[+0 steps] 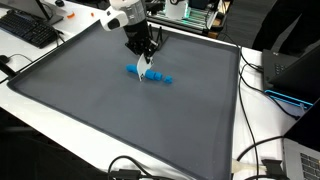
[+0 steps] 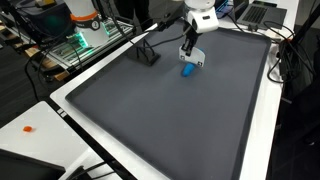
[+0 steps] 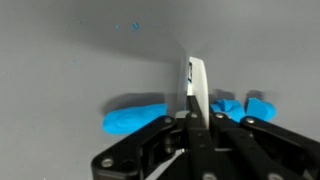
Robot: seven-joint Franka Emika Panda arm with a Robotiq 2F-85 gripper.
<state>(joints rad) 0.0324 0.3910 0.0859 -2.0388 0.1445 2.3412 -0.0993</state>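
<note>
Wrist view shows a flat white plate [image 3: 196,85] pinched between the two fingers of the gripper [image 3: 192,112], which are pressed tight against its sides. The plate points away from the camera and down toward the grey mat [image 3: 70,50]. Small dark marks sit at the plate's lower corners; what kind of tool it is cannot be told.

On the mat just beside the plate's far end lies a long blue lump [image 3: 135,118] on one side and a few smaller blue bits [image 3: 245,105] on the other. Whether the tip touches the mat or the blue lump is hidden by the fingers.

In both exterior views the gripper [image 1: 146,58] [image 2: 190,52] hangs above the far half of the mat [image 1: 120,120] [image 2: 170,120], with the plate [image 1: 146,69] pointing straight down at the blue lump [image 1: 133,70] [image 2: 187,70]. In an exterior view the blue bits [image 1: 163,77] trail off along the mat to one side.

A black stand [image 2: 148,50] sits on the mat near its far edge, apart from the gripper. Off the mat, beyond one far corner, lies a keyboard [image 1: 30,30], and cables [image 1: 255,150] run along the white table beside the mat's edge.
</note>
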